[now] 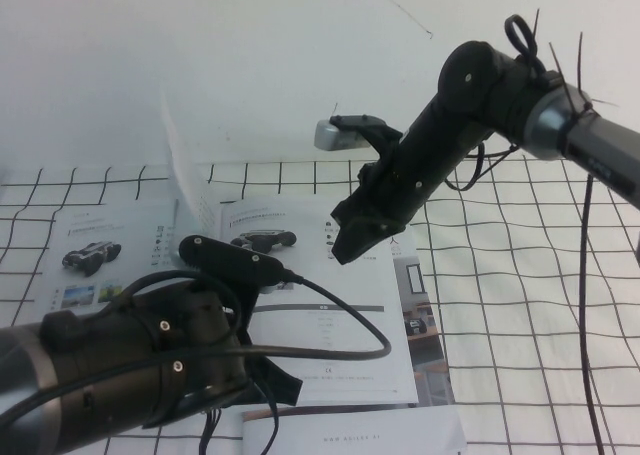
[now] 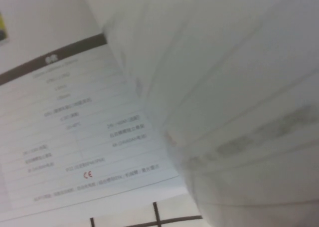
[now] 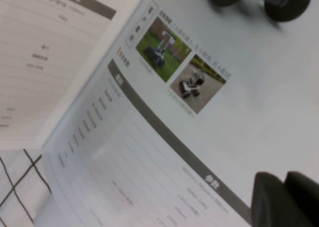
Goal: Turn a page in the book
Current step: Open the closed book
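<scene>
Nearest the high camera we note the left arm, low in the foreground, with the left gripper (image 1: 262,380) over the near left part of the book (image 1: 330,325); its fingers are hidden behind the arm body and cable, so we cannot tell whether they are apart or together. The book lies open on a white cloth with a black grid (image 1: 520,275), and a second booklet (image 1: 350,437) shows at the near edge below it. One page (image 1: 185,180) stands raised, curling upward from the spine area between the left and right spreads; the left wrist view shows this curved sheet very close, beside a flat printed table with a grey band (image 2: 55,60). The right gripper (image 1: 350,243) hangs above the upper middle of the right-hand spread, pointing down, and appears clear of the paper. Whether its fingers are parted we cannot tell. The right wrist view shows two small vehicle photos (image 3: 182,70) beneath it.
</scene>
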Controlling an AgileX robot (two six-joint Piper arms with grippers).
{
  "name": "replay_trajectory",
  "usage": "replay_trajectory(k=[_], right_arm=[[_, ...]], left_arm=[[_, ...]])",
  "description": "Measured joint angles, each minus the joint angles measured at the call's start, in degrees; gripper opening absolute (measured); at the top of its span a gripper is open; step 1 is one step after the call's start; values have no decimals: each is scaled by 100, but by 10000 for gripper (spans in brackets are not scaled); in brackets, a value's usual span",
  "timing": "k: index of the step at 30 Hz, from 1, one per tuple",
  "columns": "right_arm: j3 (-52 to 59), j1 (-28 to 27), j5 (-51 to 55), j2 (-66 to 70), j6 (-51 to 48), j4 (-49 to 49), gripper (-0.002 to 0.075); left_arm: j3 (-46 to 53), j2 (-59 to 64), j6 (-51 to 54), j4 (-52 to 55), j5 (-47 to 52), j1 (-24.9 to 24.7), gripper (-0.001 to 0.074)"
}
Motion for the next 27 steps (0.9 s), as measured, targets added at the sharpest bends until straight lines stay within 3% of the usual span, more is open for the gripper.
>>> replay_trajectory(k=[6,19,27], right_arm=[[0,231,0,261,0,-13,4],[0,441,-12,423,-245,-13,-1],[0,448,-20,432,-296,-21,-1]], left_arm=[[0,-132,-589,315,167,0,-3],[0,-903,-1074,589,664,0,-3],[0,-710,-1304,992,560,0,-3]])
